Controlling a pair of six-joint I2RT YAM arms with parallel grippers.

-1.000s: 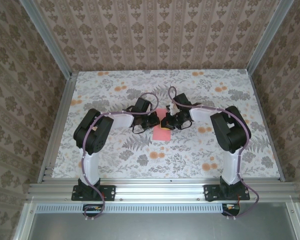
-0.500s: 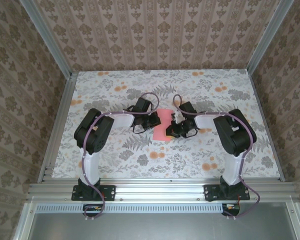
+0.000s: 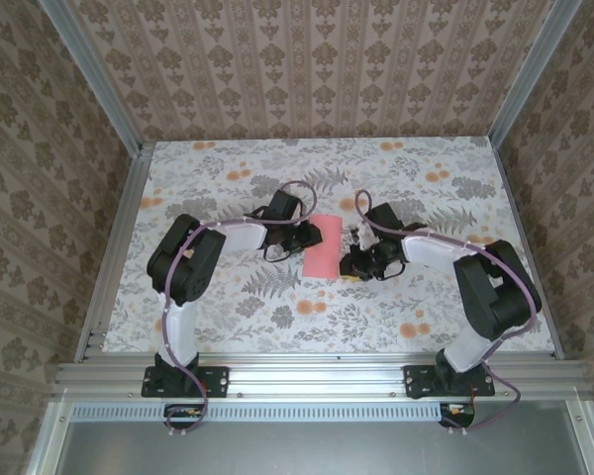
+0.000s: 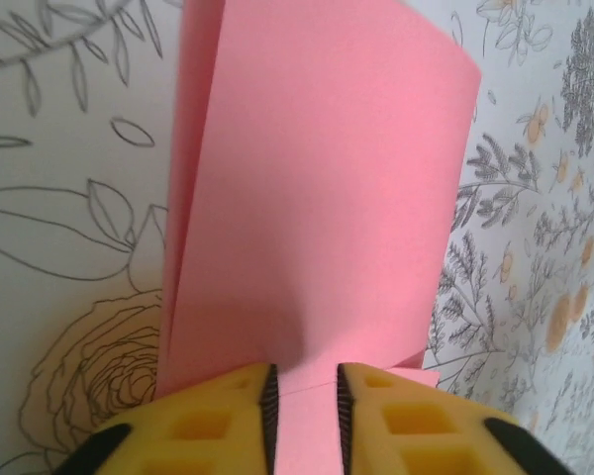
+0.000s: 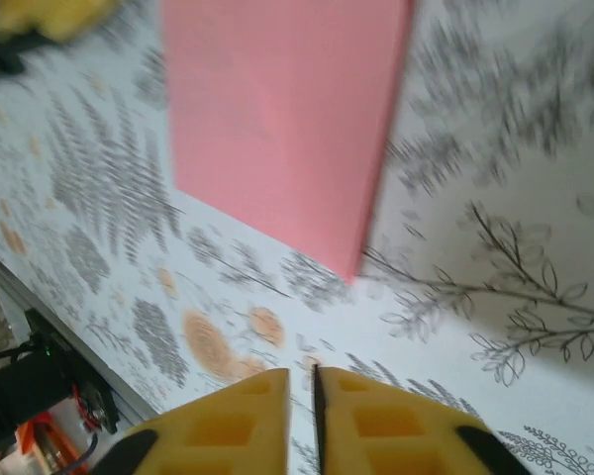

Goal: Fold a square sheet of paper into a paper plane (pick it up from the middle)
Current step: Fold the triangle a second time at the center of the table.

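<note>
On the flower-printed table [image 3: 228,297], at the first half-fold: square sheet of paper [image 4: 317,198] doubled mid-table with top flap bowed up, left gripper [image 4: 304,381] loosened astride its near edge, right gripper [image 5: 302,381] barely parted, empty, nearby; next, likely pressing the crease flat.

It looks like a robotics lab test cell, not a lived-in room. A silver aluminium extrusion frame [image 3: 317,374] boxes the space. Beige patterned wallpaper panels [image 3: 317,69] stand in as walls on three sides. A table with a grey-and-orange floral printed cover [image 3: 228,307] fills the floor. The left black-and-white robot arm [image 3: 183,267] and the right black-and-white robot arm [image 3: 490,292] are bolted at the front rail, and a lilac cable [image 3: 238,226] runs along the left one.
</note>
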